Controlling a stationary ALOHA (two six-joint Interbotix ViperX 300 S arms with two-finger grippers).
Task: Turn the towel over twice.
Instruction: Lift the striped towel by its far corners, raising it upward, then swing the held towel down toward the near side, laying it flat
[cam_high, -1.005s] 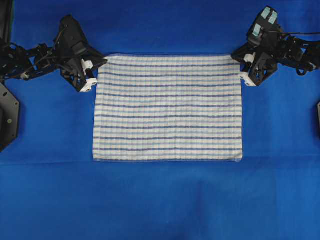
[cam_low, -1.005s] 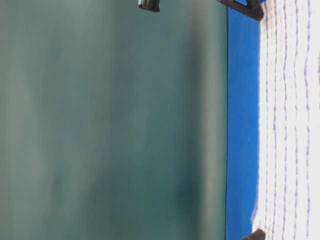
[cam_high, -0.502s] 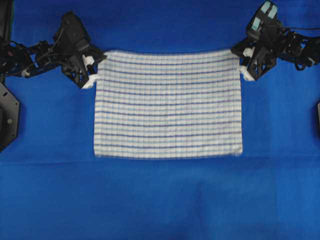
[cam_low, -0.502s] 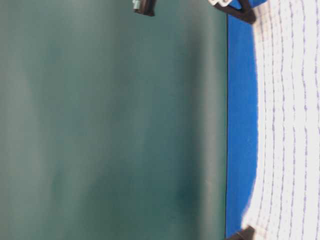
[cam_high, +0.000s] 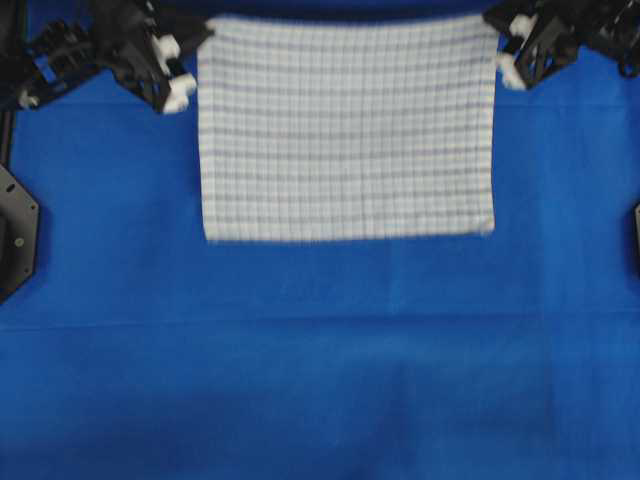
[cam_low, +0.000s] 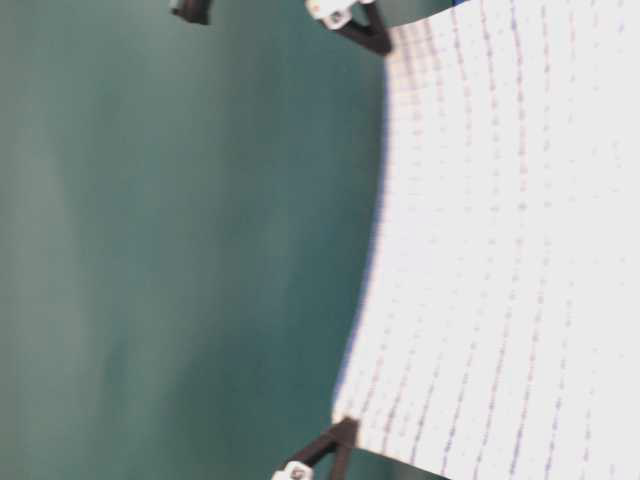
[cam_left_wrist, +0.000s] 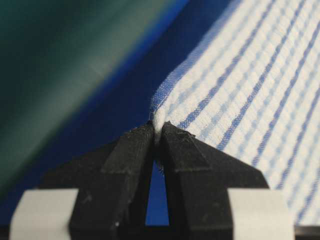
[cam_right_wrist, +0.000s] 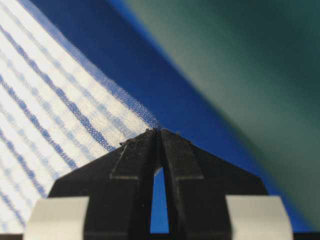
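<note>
Towel (cam_high: 347, 130): held spread above the blue cloth (cam_high: 320, 380), long axis running between the two arms, lower hem hanging free.
Left gripper (cam_left_wrist: 157, 131): clamped on one upper corner.
Right gripper (cam_right_wrist: 156, 134): pinched on the other upper corner.
Table-level view: upper edge sagging between grips.
Wrist views: white weave, dark and light blue stripes.

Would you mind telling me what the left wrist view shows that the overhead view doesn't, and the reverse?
Left wrist view alone: the left gripper with its tips pinched shut on a corner of the towel, close enough to read the weave. Overhead view alone: the whole towel stretched between both arms, the right gripper at the opposite corner, and the blue cloth. Both share the towel and left gripper.
</note>
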